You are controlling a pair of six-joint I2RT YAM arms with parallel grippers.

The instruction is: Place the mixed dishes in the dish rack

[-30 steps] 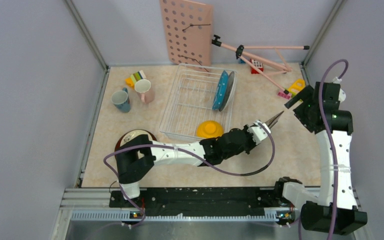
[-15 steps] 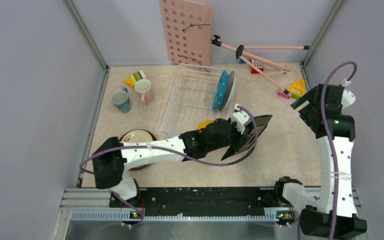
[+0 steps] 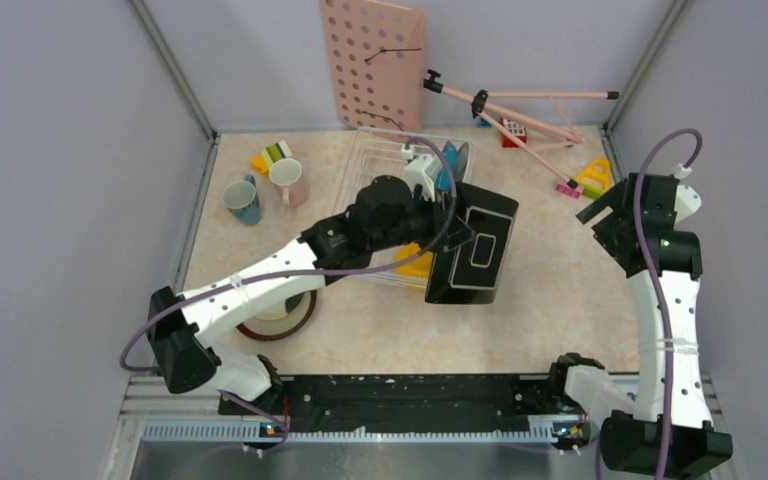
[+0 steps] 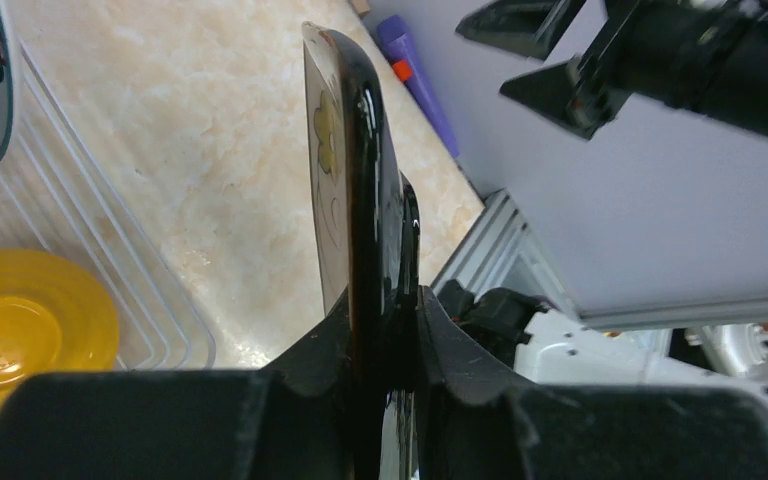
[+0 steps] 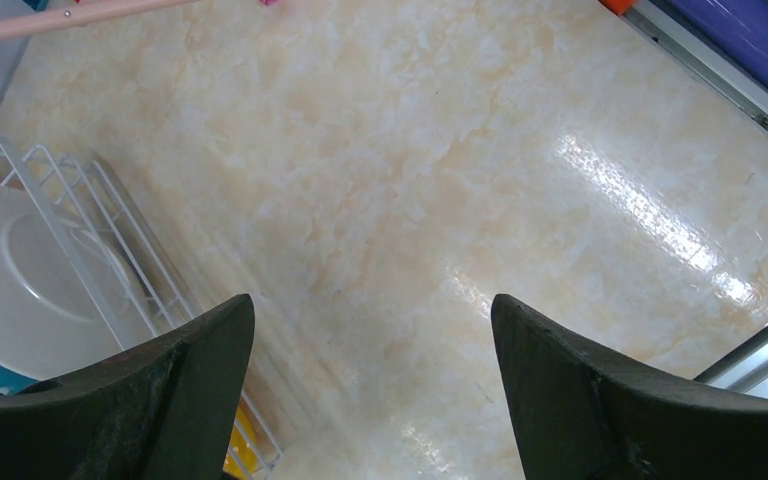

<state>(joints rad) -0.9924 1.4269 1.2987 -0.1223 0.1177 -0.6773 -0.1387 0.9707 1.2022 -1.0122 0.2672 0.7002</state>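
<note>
My left gripper [image 3: 448,215] is shut on the square flowered black-rimmed plate [image 3: 475,250] and holds it in the air over the near right corner of the white wire dish rack [image 3: 375,190], its black back facing up. In the left wrist view the plate [image 4: 360,170] stands edge-on between the shut fingers of my left gripper [image 4: 385,310]. In the rack stand the teal dotted plate [image 3: 446,160] and the round white patterned plate [image 3: 460,160]; the yellow bowl [image 3: 415,262] lies at the rack's near end. My right gripper [image 3: 600,205] is open and empty above bare table [image 5: 372,330].
The teal mug [image 3: 242,200] and pink mug [image 3: 288,182] stand left of the rack. The brown-rimmed cream plate [image 3: 282,318] lies near left, partly under my left arm. A pink pegboard [image 3: 375,65], a pink stand [image 3: 520,110] and toy blocks [image 3: 590,175] line the back.
My left arm has lifted the square plate and swung it back and left toward the rack, turning its black back upward. The right arm has barely moved.
</note>
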